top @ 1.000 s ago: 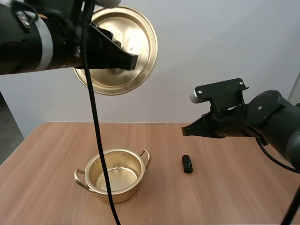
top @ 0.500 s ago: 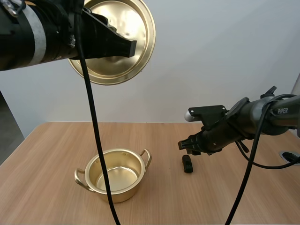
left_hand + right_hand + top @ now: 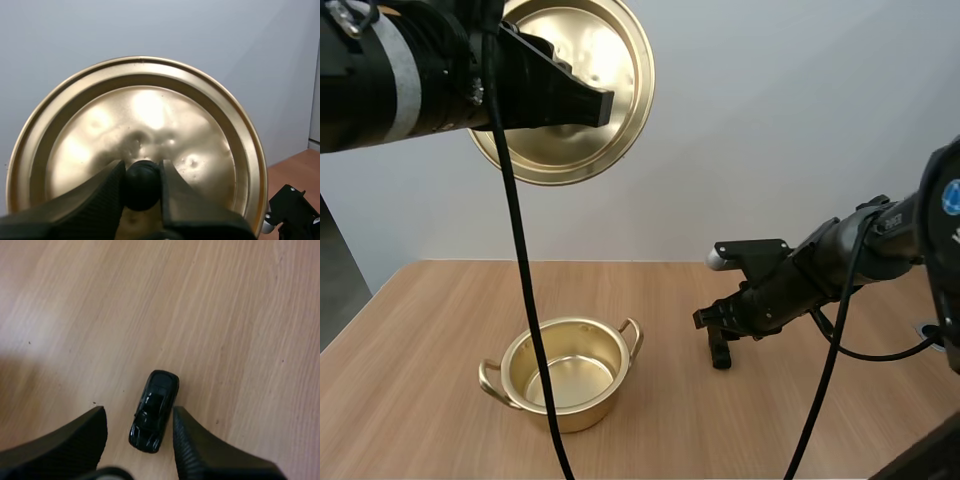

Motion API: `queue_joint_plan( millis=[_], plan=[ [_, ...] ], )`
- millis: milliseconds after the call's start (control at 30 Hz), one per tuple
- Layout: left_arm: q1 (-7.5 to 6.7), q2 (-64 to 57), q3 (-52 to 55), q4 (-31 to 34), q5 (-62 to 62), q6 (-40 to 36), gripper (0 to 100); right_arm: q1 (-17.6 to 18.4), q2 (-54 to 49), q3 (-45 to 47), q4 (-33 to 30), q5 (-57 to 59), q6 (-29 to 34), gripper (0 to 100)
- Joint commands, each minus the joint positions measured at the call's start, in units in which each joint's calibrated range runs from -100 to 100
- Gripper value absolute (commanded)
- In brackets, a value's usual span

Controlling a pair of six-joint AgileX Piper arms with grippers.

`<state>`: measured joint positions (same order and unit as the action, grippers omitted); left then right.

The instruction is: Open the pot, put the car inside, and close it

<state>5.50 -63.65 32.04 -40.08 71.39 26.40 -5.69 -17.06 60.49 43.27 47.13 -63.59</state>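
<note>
My left gripper [image 3: 602, 104] is raised high above the table's left side, shut on the black knob [image 3: 142, 184] of the golden lid [image 3: 570, 150]. The lid [image 3: 150, 110] hangs tilted, its top face toward the wrist camera. Below stands the golden pot [image 3: 565, 372], uncovered, with nothing inside. A small black toy car [image 3: 720, 352] lies on the table to the pot's right. My right gripper [image 3: 716, 320] hovers low over it, open. In the right wrist view the car [image 3: 155, 407] lies between the two spread fingers [image 3: 192, 450], nearer one of them, untouched.
The wooden table [image 3: 440, 330] has bare room left of the pot and in front of it. The right arm [image 3: 840, 260] reaches in from the right side.
My right arm has dropped from above the table down to the car, and its fingers have opened. The left arm and the lid have barely moved.
</note>
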Motion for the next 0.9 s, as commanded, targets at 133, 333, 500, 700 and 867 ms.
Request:
queue_joint_plan(
  millis=[133, 333, 500, 700, 867],
  plan=[
    [-0.03, 0.0, 0.0, -0.1, 0.0, 0.0, 0, 0.0, 2.8, 0.0, 0.8, -1.0, -2.0, 69],
    [-0.03, 0.0, 0.0, -0.1, 0.0, 0.0, 0, 0.0, 6.5, 0.0, 1.8, -2.5, -3.7, 69],
    [-0.03, 0.0, 0.0, -0.1, 0.0, 0.1, 0, 0.0, 9.5, 0.0, 4.1, -2.5, -6.2, 69],
    [-0.03, 0.0, 0.0, -0.1, 0.0, 0.1, 0, 2.5, 11.7, 0.0, 3.2, -5.9, -6.5, 43],
    [-0.03, 0.0, 0.0, -0.1, 0.7, 0.2, 0, 3.0, 9.9, 0.0, 1.7, -7.4, -6.0, 0]
  ],
)
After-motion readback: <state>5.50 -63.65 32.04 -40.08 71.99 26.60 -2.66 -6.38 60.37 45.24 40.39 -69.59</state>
